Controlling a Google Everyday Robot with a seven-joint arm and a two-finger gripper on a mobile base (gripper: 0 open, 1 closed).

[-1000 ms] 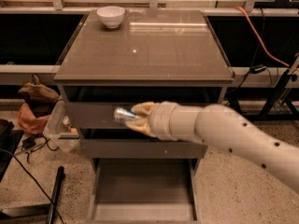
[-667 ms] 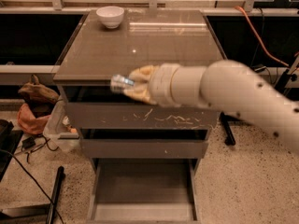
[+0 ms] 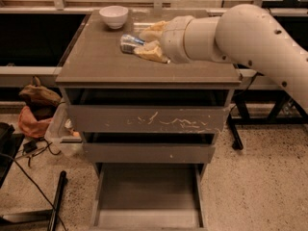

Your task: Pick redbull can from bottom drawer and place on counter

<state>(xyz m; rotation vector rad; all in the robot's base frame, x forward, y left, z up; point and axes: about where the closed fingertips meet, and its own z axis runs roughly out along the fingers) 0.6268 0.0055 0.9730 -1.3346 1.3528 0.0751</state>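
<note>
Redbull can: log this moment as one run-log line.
gripper: shut on redbull can | position: over counter, near white bowl | bottom drawer: open

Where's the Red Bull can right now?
In the camera view, the slim silver metal can is gripped by the tool over the glossy grey-brown counter, near the white bowl.

Your arm stretches in from the right edge, its thick white forearm angled up and to the left. The wrist, a ringed white cylinder, lies roughly level and points left. Your gripper is over the front half of the counter. Its two tan fingers, one above the other, are clamped on the can, which juts out to their left.
</note>
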